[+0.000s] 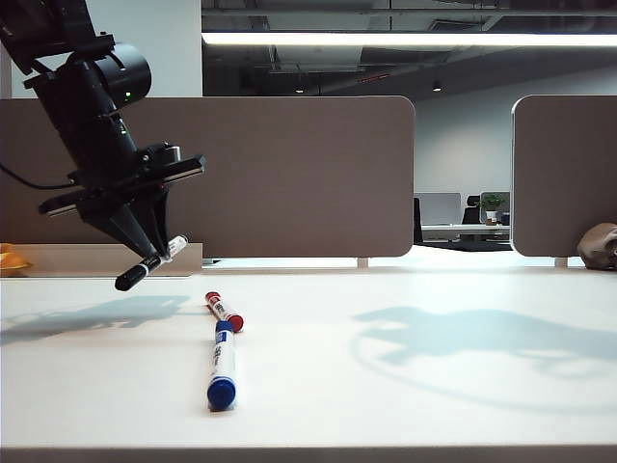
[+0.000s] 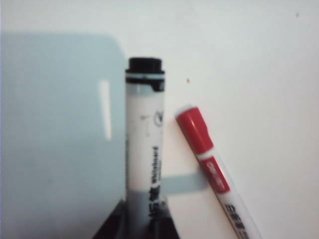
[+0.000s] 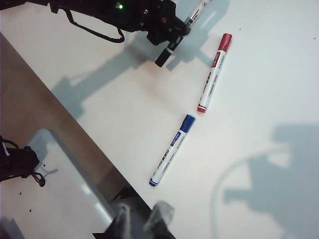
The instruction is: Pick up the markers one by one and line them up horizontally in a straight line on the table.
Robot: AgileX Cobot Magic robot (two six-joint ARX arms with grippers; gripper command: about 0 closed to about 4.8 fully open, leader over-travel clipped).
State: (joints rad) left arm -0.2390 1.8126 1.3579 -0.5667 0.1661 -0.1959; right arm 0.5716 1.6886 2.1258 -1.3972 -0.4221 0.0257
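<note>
My left gripper (image 1: 154, 253) hangs above the left part of the table (image 1: 434, 386), shut on the black-capped marker (image 1: 149, 265), which slants down with its black cap lowest. In the left wrist view the marker (image 2: 144, 149) sticks out from between the jaws of the left gripper (image 2: 144, 231). The red marker (image 1: 224, 311) lies on the table just below and right of it, and the blue marker (image 1: 223, 365) lies nearer the front edge, almost touching the red one. My right gripper (image 3: 142, 216) is out of the exterior view. It hovers by the table's edge, its fingertips slightly apart and holding nothing.
Grey-brown partition panels (image 1: 289, 174) stand along the back, with a gap at the right. An orange object (image 1: 12, 258) sits at the far left and a grey lump (image 1: 600, 246) at the far right. Black cables (image 3: 17, 164) lie beyond the table's edge.
</note>
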